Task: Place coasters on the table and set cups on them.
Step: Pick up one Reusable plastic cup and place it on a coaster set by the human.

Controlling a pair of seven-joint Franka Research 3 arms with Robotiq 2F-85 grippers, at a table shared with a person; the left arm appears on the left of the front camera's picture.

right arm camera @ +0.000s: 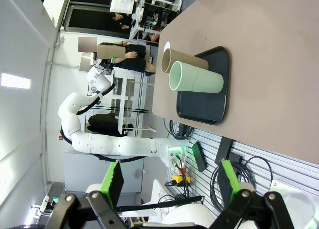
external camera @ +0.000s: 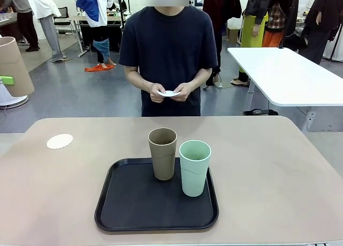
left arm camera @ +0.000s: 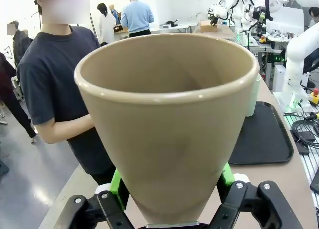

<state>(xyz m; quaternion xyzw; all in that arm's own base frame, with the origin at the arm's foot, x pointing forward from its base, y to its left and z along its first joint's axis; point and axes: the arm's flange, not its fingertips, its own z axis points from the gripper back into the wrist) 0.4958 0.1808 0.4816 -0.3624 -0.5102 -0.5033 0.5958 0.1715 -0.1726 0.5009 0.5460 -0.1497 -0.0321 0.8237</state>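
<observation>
Two cups, brown cup [external camera: 162,152] and mint cup [external camera: 194,168], sitting on the black tray [external camera: 155,216]
Third cup [left arm camera: 167,129]: base cut off at the bottom edge, left jaws clamped on it. Right jaws wide, empty. One coaster [external camera: 59,141] on the worktop [external camera: 278,165], far left.

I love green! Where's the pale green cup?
In the front view, the pale mint-green tumbler stands on the black rounded-square tray, right of the tall tan tumbler.

1. A wide tan table [external camera: 278,165] with rounded corners spans the front view.
2. A black tray [external camera: 134,208] lies flat on it at the middle, close to the near edge.
3. A white scalloped coaster [external camera: 59,141] lies flat toward the far left corner, well apart from the tray.
</observation>
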